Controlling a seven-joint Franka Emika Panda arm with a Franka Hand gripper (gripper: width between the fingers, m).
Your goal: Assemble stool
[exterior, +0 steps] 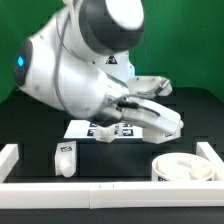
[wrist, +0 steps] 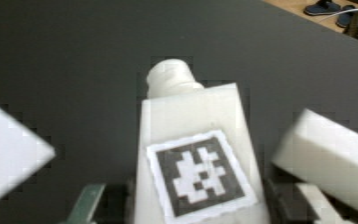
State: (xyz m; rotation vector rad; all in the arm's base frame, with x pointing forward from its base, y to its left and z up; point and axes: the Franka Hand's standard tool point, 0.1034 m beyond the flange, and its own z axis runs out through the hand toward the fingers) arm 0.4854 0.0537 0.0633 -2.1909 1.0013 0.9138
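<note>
On the black table (exterior: 30, 132) sits a leg (exterior: 66, 158); green backdrop (exterior: 12, 50).

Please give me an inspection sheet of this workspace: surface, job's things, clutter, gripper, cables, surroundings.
Surface: black table; white edge rail along its front.
Job's things: round seat at the exterior view's right; one free leg at its left; a tagged leg between the fingers.
Clutter: marker board under the arm; nothing else seen.
Grippers: gripper straddles the tagged leg and clamps it.
Cables: a dark one along the robot arm.
Surroundings: green backdrop.
</note>
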